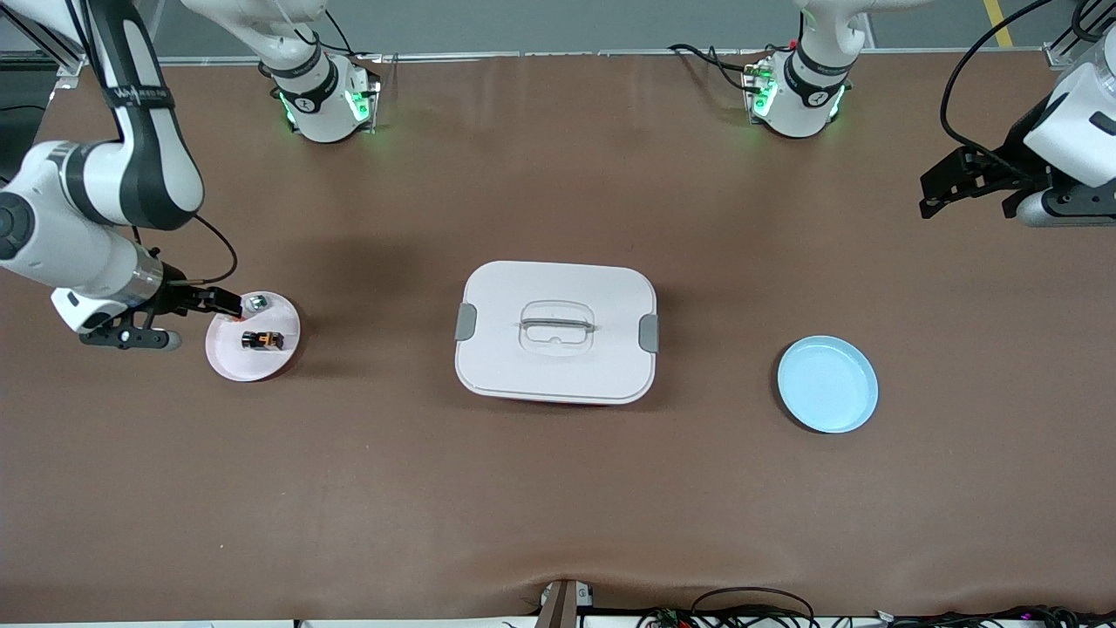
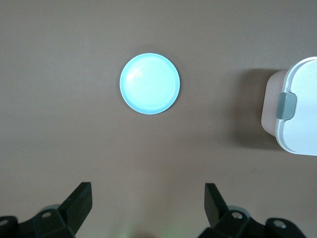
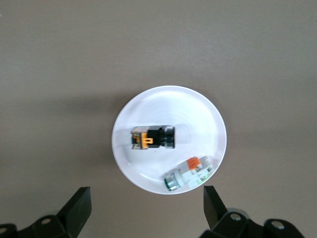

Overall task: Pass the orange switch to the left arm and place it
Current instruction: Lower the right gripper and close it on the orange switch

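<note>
On the pink plate (image 1: 228,362) toward the right arm's end, the orange switch (image 1: 262,339) is lying beside a clear-and-grey part (image 1: 256,303). Right gripper (image 1: 228,302) is hovering over the plate's rim, fingers spread, gripping nothing. Left gripper (image 1: 969,186) is waiting, fingers apart, well apart from the box (image 1: 555,331).

White arms (image 1: 105,183) (black joint bands) with green-lit bases (image 1: 327,105).

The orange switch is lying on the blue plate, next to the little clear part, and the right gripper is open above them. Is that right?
Not quite. The orange switch lies on the pink plate, not the blue plate, which holds nothing. The right wrist view shows it beside the little clear part, with the right gripper open above them.
</note>
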